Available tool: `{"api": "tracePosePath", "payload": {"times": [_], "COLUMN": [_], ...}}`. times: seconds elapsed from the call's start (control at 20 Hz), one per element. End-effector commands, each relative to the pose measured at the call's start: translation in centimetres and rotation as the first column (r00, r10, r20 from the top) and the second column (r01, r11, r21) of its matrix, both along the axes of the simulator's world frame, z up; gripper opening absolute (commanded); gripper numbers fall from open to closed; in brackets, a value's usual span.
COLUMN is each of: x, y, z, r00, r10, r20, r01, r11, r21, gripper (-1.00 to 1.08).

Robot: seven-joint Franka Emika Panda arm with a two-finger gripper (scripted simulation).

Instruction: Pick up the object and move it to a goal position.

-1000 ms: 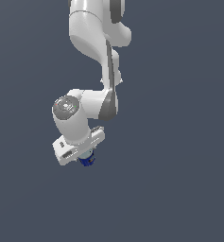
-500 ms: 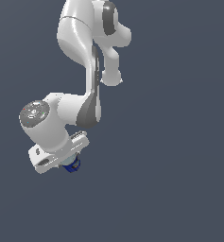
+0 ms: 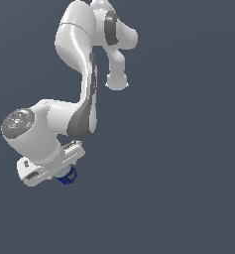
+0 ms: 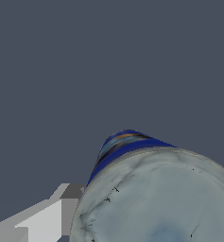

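Observation:
The object (image 3: 67, 175) is a small dark blue cylinder with a pale grey-blue round top, mostly hidden under the white hand in the exterior view. My gripper (image 3: 63, 176) is shut on it, low on the exterior view's left. In the wrist view the object (image 4: 151, 194) fills the near part of the picture, its pale top facing the camera and its blue side behind. One grey-tipped white finger (image 4: 61, 215) presses against its side; the other finger is out of the picture.
The white arm (image 3: 84, 89) rises from the hand toward the top of the exterior view. A plain dark grey-blue background (image 3: 178, 163) lies all around, with no other objects or edges showing.
The arm has swung toward the exterior view's left, carrying the object with it. The grip on the object has stayed the same.

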State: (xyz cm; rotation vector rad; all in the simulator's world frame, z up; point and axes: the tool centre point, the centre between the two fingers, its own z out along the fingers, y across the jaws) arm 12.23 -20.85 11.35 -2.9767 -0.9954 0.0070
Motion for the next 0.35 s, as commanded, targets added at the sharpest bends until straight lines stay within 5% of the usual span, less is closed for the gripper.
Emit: {"api": "tracePosePath", "payload": {"times": [0.0,0.3], "x": [0.35,0.54], "y": [-0.37,-0.59], "z": [0.39,0.43], "r00": [1.0,1.0], "r10": [0.001,0.001], "r20": [0.005,0.005], "r01": [-0.001,-0.001], "r11": [1.0,1.0], "r21": [-0.001,-0.001], "gripper": [-1.0,-1.0]}}
